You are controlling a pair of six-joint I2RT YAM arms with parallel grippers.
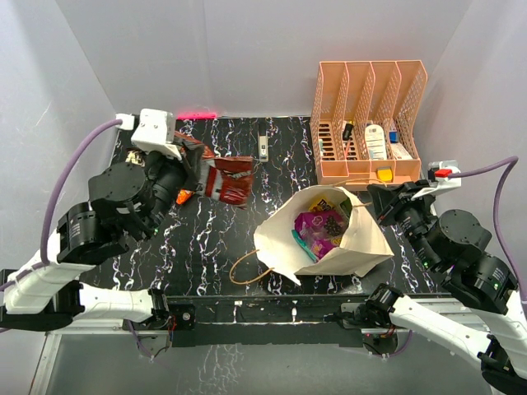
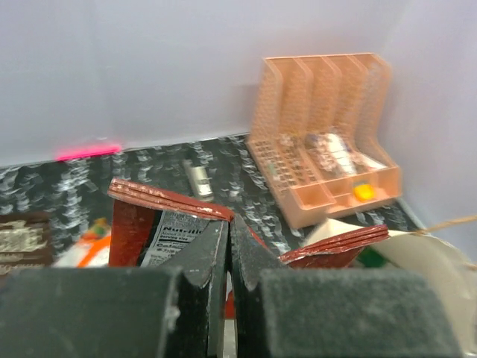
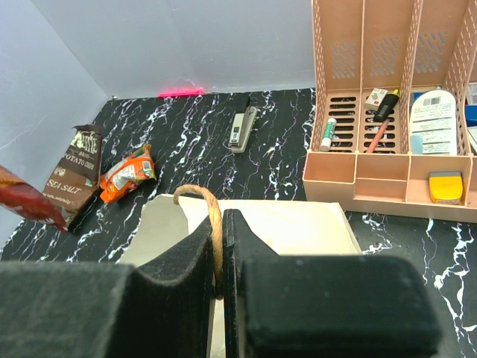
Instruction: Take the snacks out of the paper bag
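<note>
The paper bag [image 1: 362, 243] lies open on the dark marbled table with several snacks inside, a purple packet [image 1: 315, 223] on top. My right gripper [image 1: 376, 196] is shut on the bag's cord handle [image 3: 214, 212] at the far rim; the bag's wall [image 3: 298, 227] shows just beyond the right gripper [image 3: 221, 221]. My left gripper [image 1: 198, 169] is shut on a dark red packet [image 1: 231, 179], held above the table left of the bag. In the left wrist view the left gripper [image 2: 229, 225] pinches the red packet [image 2: 141, 224]. An orange packet [image 3: 128, 173] and a dark brown packet [image 3: 74, 175] lie on the table at the left.
A peach mesh file organiser [image 1: 368, 123] with bottles and tubes stands at the back right, close behind the bag. A small stapler [image 1: 263, 148] lies near the back wall. The bag's second cord handle [image 1: 244, 270] loops out toward the front edge.
</note>
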